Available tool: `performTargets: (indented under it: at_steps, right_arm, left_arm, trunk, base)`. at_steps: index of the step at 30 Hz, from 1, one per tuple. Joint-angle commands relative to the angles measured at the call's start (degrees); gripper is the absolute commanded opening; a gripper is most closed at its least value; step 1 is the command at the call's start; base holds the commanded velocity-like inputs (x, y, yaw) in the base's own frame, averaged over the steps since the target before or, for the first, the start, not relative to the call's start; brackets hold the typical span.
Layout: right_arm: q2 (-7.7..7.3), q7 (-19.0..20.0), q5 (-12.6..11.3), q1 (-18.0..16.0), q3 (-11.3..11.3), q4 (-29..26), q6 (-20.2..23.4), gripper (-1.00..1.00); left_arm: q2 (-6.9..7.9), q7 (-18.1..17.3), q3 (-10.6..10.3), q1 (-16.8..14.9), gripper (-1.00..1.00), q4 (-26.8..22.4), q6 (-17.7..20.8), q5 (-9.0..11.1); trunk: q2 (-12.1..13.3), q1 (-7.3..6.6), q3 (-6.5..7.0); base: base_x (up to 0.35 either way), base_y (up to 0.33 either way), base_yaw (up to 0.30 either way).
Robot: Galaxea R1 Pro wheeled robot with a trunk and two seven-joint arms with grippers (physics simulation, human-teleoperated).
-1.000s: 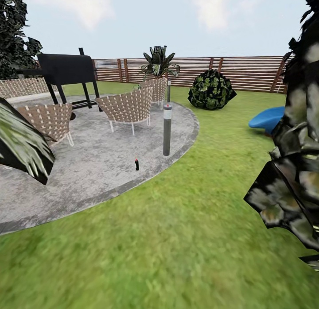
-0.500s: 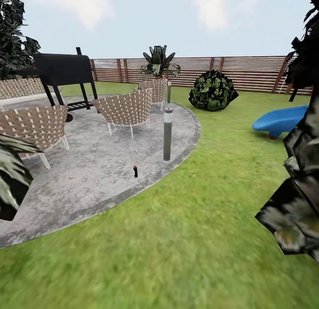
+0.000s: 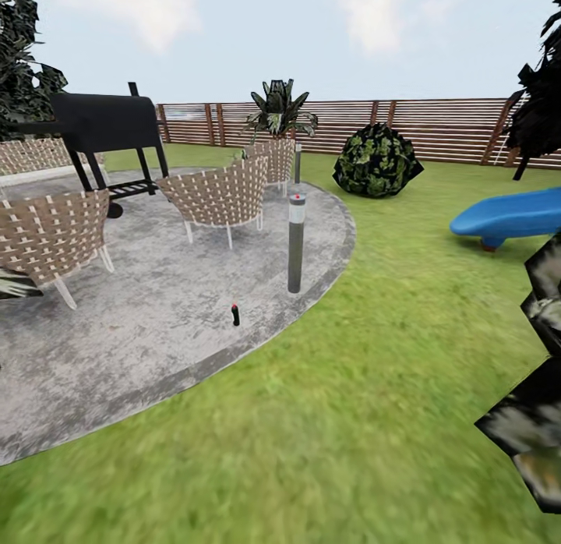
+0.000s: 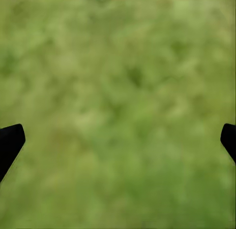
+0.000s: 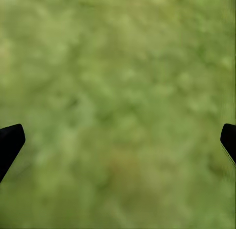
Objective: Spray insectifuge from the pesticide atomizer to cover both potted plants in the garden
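Garden survey: pesticide atomizer (image 3: 235, 315) standing upright on the round grey paved patch (image 3: 156, 326), near its grass-side edge.

Atomizer: small, dark, red-tipped, near a grey bollard light (image 3: 295, 242) and well apart from the woven chairs (image 3: 220, 195). Behind the chairs: black grill (image 3: 105, 127), spiky plant (image 3: 279, 110), brown slatted fence (image 3: 436, 127). On the lawn (image 3: 374, 388): dark round shrub (image 3: 377, 160), blue slide (image 3: 510, 214). Left gripper (image 4: 118, 140): black fingertips spread wide at opposite edges of its wrist view, nothing between, blurred grass beyond. Right gripper (image 5: 118, 140): likewise spread wide, empty, over grass.
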Motion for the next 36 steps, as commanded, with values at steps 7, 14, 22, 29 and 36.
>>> performTargets:
  at_steps: [7, 14, 22, 29, 36]
  right_arm:
    - [-0.05, -0.35, -0.14, -0.03, 0.31, 0.03, -0.14, 1.0]
    - [-0.06, -0.35, -0.13, -0.03, 0.31, 0.03, -0.12, 1.0]
    - [-0.05, -0.35, -0.13, -0.03, 0.31, 0.03, -0.14, 1.0]
    - [-0.05, -0.35, -0.13, -0.03, 0.31, 0.03, -0.09, 1.0]
    - [-0.06, -0.36, -0.13, -0.03, 0.31, -0.05, -0.15, 1.0]
  left_arm:
    - [-0.02, -0.03, 0.21, -0.04, 1.0, 0.05, -0.19, -0.05]
    - [-0.02, -0.03, 0.21, -0.04, 1.0, 0.05, -0.19, -0.05]
    - [-0.02, -0.03, 0.21, -0.04, 1.0, 0.05, -0.19, -0.05]
    - [-0.02, -0.03, 0.21, -0.04, 1.0, 0.05, -0.19, -0.05]
    - [-0.03, -0.03, 0.21, -0.04, 1.0, 0.05, -0.19, -0.05]
  trunk:
    - [-0.02, 0.03, -0.05]
    - [-0.02, 0.03, -0.05]
    - [-0.02, 0.03, -0.05]
    - [-0.02, 0.03, -0.05]
    - [-0.02, 0.03, -0.05]
  base:
    - [0.33, -0.087, 0.0]
    - [0.333, -0.044, 0.0]
    - [0.338, -0.002, 0.0]
    - [0.339, 0.0, 0.0]
    - [0.339, 0.0, 0.0]
